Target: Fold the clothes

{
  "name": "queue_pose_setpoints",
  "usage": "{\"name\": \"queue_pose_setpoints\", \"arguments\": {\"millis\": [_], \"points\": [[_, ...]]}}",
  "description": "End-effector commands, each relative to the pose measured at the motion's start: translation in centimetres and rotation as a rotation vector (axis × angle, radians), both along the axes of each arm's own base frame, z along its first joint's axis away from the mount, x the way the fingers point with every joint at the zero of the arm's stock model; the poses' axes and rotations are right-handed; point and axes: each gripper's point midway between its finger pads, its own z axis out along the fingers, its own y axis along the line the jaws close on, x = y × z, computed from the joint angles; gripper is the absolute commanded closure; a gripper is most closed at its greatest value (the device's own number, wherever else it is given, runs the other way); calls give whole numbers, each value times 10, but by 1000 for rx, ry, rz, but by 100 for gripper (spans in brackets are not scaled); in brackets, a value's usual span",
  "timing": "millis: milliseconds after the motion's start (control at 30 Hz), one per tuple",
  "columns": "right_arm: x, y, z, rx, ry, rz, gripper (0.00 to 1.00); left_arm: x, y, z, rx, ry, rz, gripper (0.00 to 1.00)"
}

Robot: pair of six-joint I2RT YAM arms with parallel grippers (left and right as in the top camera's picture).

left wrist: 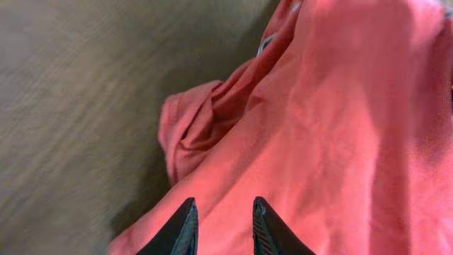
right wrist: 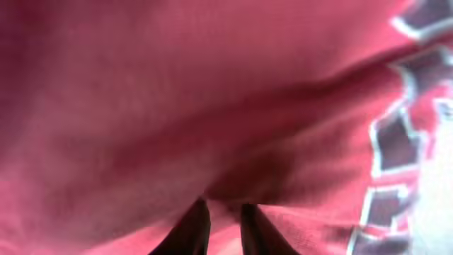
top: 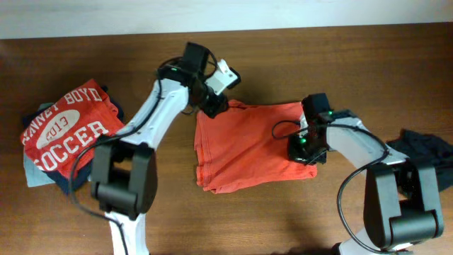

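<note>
An orange-red garment [top: 248,145] lies spread flat in the middle of the table. My left gripper [top: 212,106] is raised at its top-left corner. In the left wrist view its fingers [left wrist: 190,225] stand a little apart with the fabric [left wrist: 325,120] lying smooth between them; whether they pinch it does not show. My right gripper [top: 304,145] sits at the garment's right edge. In the right wrist view its fingers [right wrist: 197,228] are slightly apart at a raised fold of red cloth [right wrist: 177,106], with printed letters [right wrist: 396,142] beside it.
A stack of clothes topped by a red "SOCCER" tee [top: 67,131] sits at the far left, with dark and pale grey-blue pieces under it. A dark garment [top: 428,150] lies crumpled at the right edge. The wooden table [top: 297,57] shows bare behind the garment.
</note>
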Motion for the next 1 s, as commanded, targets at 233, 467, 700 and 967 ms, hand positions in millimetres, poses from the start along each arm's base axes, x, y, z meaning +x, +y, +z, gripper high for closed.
{"name": "queue_pose_setpoints", "arguments": {"millis": [233,467,700,967], "points": [[-24,-25,-28,-131,51,-85,84,-6,16,-98,136,156,36,75],[-55,-57,-26,-322,170,-206,88,30,57,-104,309,43,251,75],[-59,-58,-23,-330,190,-202,89,47,76,-87,308,29,316,74],[-39,-33,9,-181,126,-100,91,60,65,1,262,2,325,60]]}}
